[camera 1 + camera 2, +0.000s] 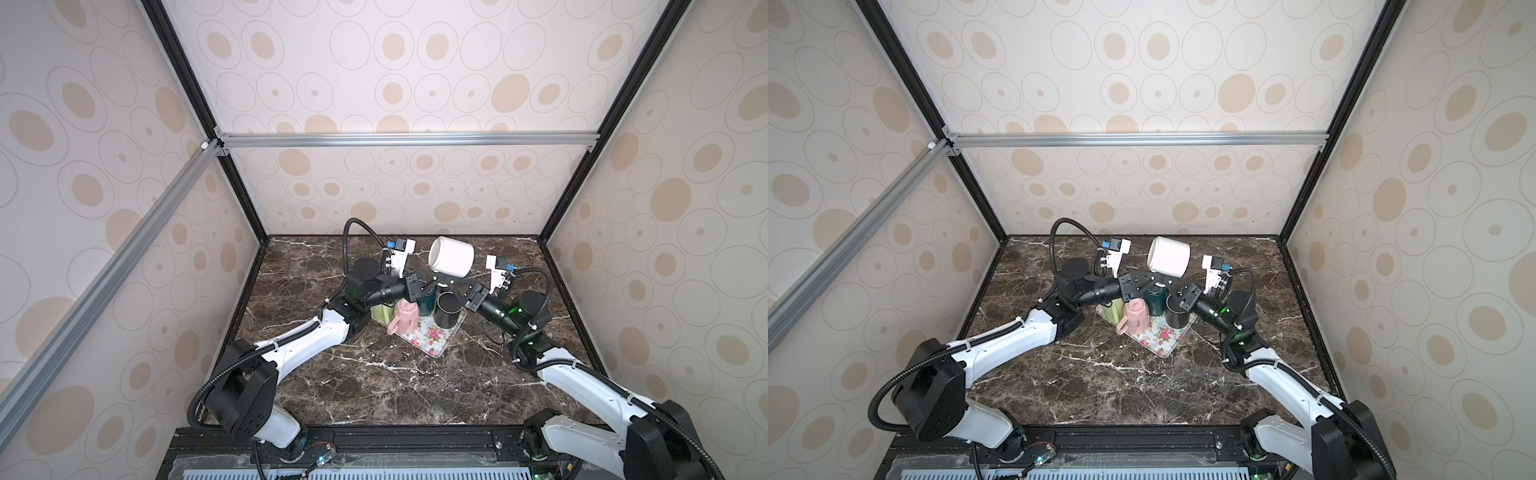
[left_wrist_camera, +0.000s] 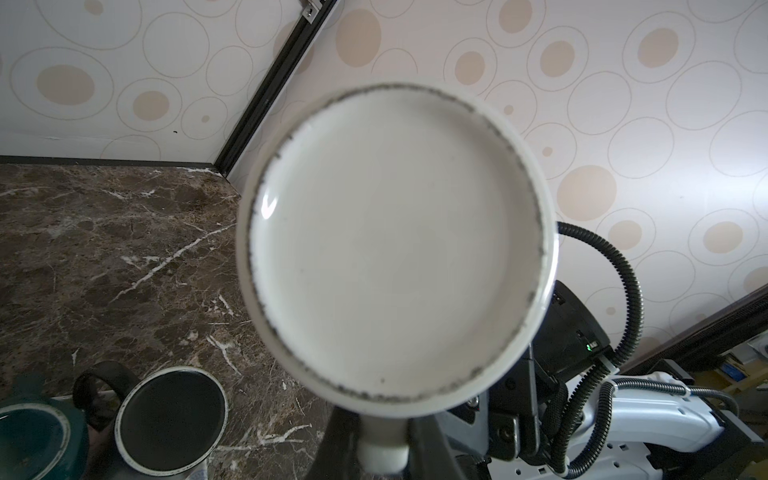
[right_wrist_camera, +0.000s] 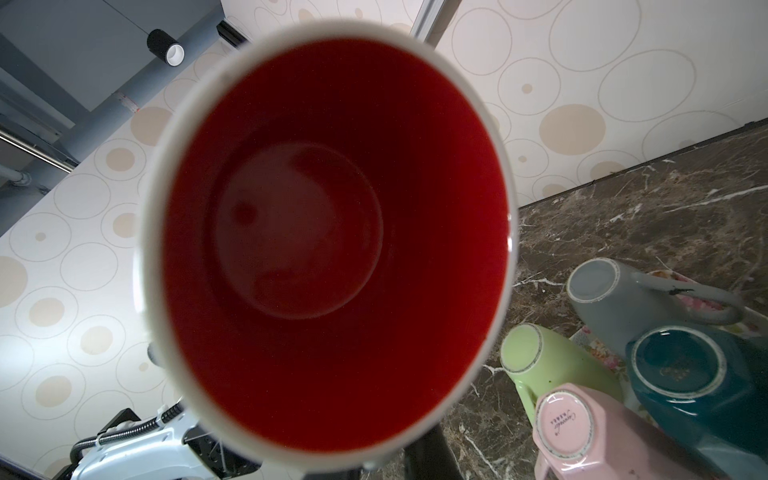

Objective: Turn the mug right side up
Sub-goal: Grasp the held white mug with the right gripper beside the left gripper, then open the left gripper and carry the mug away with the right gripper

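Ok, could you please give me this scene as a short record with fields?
held object: white mug, red inside
pose: in the air, on its side, not yet upright
left gripper: shut on the handle
right gripper: under the mug, grip unclear
tray: floral tray with green mug, pink mug, teal mug, all base up

Both top views look steeply down from above the front edge onto the marble tabletop [image 1: 374,386], far enough back to take in both arms and the enclosure walls; they share nearly the whole scene. The left wrist view faces the white mug [image 2: 395,249] base at very close range. The right wrist view faces into its red mouth, equally close. Both wrist views catch the teal mug [image 3: 681,370].
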You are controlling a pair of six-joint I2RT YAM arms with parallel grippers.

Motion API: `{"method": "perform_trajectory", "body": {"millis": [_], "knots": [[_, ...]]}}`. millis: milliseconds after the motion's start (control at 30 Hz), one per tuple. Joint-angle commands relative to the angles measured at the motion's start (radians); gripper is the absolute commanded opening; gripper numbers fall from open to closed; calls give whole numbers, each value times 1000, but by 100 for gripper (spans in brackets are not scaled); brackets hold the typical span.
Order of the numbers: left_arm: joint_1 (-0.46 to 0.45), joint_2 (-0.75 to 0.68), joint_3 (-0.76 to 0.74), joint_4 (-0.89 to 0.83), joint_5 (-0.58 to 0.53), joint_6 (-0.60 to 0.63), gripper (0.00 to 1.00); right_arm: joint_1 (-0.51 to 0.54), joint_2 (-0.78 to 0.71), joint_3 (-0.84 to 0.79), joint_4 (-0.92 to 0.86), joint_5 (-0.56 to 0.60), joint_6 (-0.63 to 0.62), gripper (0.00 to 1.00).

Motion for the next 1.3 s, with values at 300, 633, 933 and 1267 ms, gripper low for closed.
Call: {"method": "perform_trajectory", "body": {"millis": [300, 633, 933, 1267], "knots": [[-9, 15, 41, 5, -5, 7, 12, 36, -40, 32, -6, 3, -71, 0], [-7, -13, 24, -57, -80, 57, 87, 61, -80, -10, -152, 240, -87, 0], [7, -54, -29, -104, -165, 87, 98, 61, -50, 0, -225, 299, -108, 0], [21, -175, -195, -114, -338, 132, 98, 61, -87, 167, -682, 508, -263, 0]]}}
